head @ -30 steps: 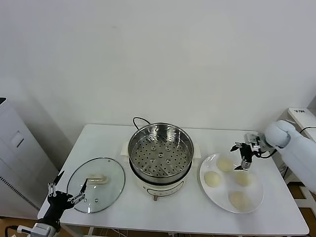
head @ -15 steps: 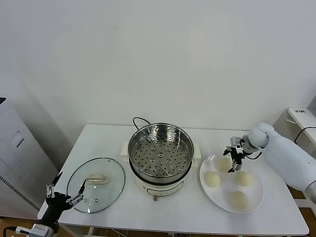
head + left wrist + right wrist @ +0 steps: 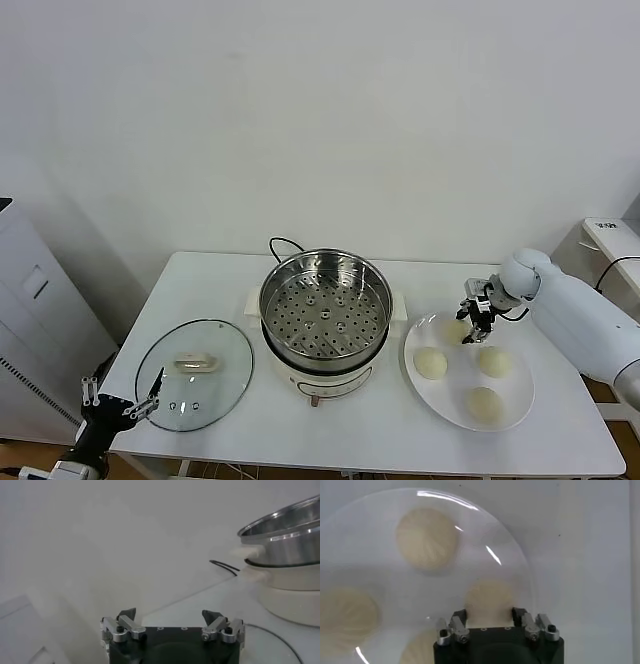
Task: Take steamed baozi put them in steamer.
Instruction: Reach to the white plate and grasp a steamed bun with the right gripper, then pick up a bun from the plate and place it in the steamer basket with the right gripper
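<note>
Right hand (image 3: 474,322) is closing around first of four baozi (image 3: 490,600) on plate (image 3: 520,395); steamer (image 3: 325,305) is sitting empty; left hand (image 3: 172,625) is idling open off the table's front-left corner.

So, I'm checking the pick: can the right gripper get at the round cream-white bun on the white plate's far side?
Probably yes: the right gripper sits directly over that bun, fingers either side, nothing between.

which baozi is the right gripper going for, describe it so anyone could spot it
Start at the white plate to the right of the steamer. Of its four baozi, it is the far baozi, nearest the wall. Only this one sits right between the fingers of the right gripper; the other three lie apart from the gripper.
</note>
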